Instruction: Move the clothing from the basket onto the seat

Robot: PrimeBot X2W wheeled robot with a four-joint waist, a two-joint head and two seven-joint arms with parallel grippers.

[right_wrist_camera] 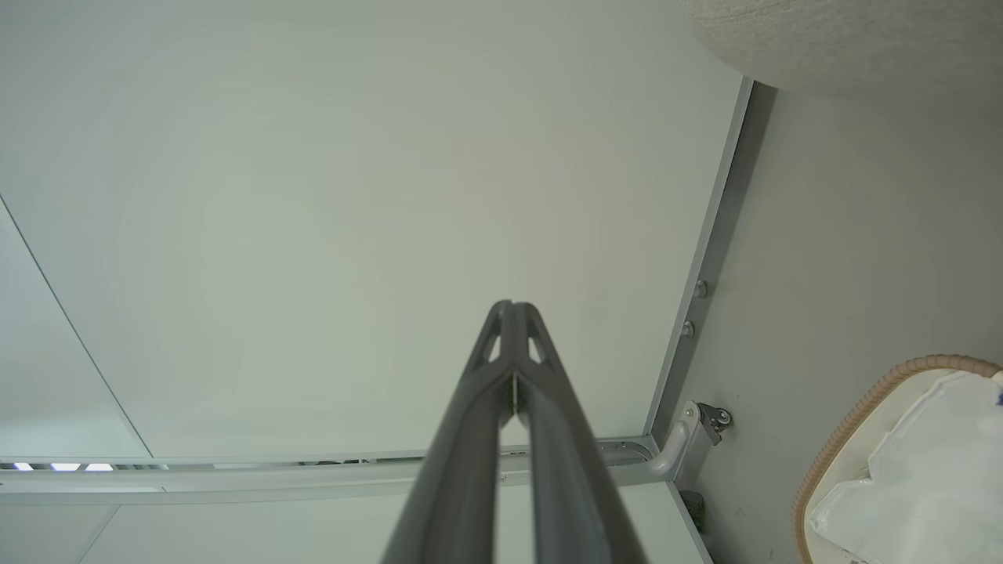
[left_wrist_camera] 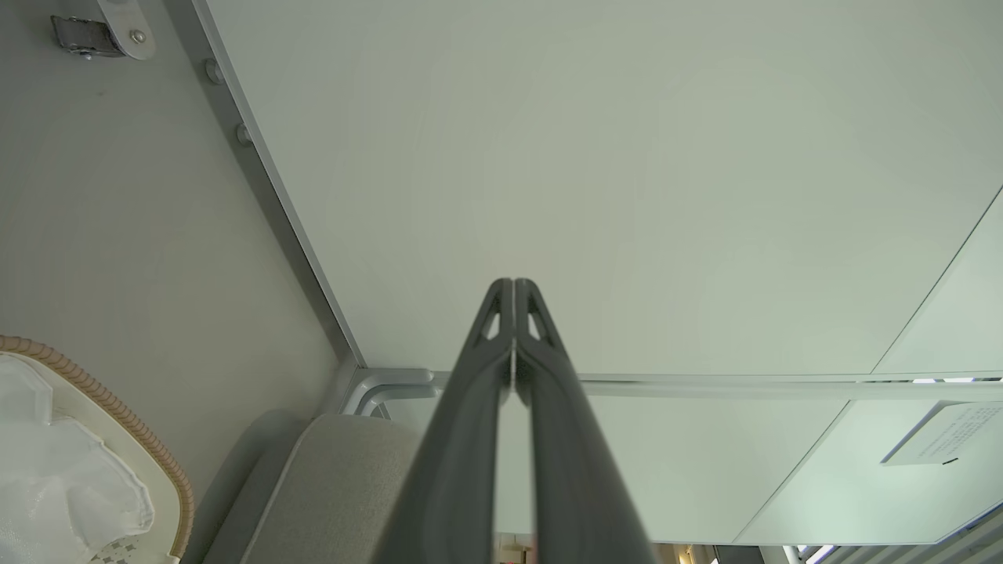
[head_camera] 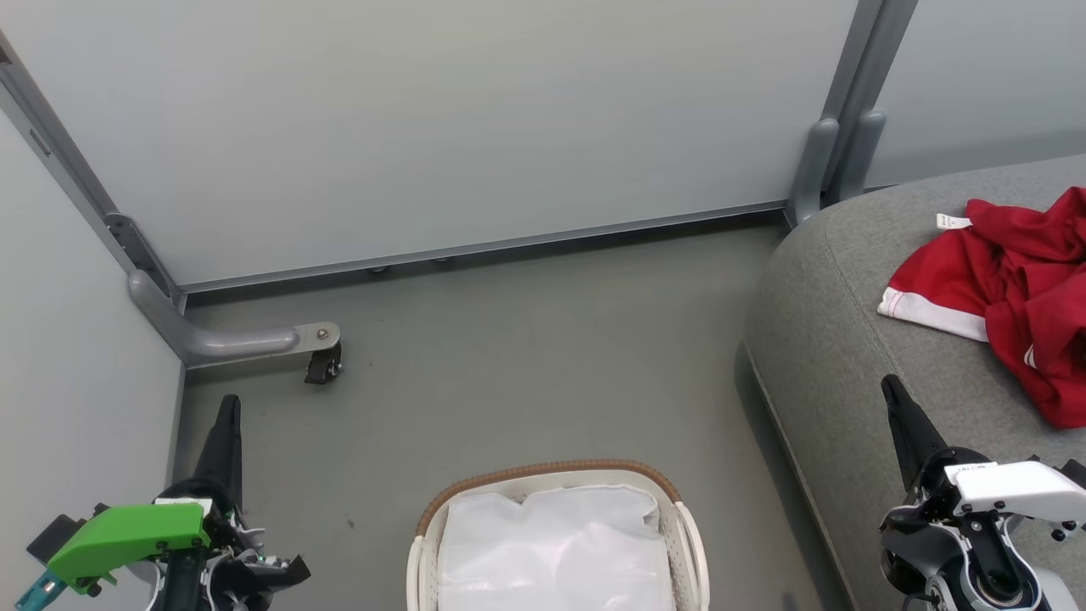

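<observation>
Looking down through the head view, you have the clothing (head_camera: 1010, 288) lying crumpled on the seat (head_camera: 840, 339) at the right. It is well apart from the basket (head_camera: 543, 469), which sits on the floor (head_camera: 526, 356) at bottom centre holding a white liner sheet (head_camera: 551, 543). Your left gripper (head_camera: 227, 407) stands at the lower left over the floor. Your right gripper (head_camera: 892, 392) is at the lower right against the seat's near edge, short of the red fabric. From that angle each reads as one dark spike, so go to the wrist views for the jaws. There the left fingers (left_wrist_camera: 470, 439) meet at their tips, the right fingers (right_wrist_camera: 470, 446) likewise, and neither pair holds anything. Both wrist views also catch the basket's woven rim and the liner.
</observation>
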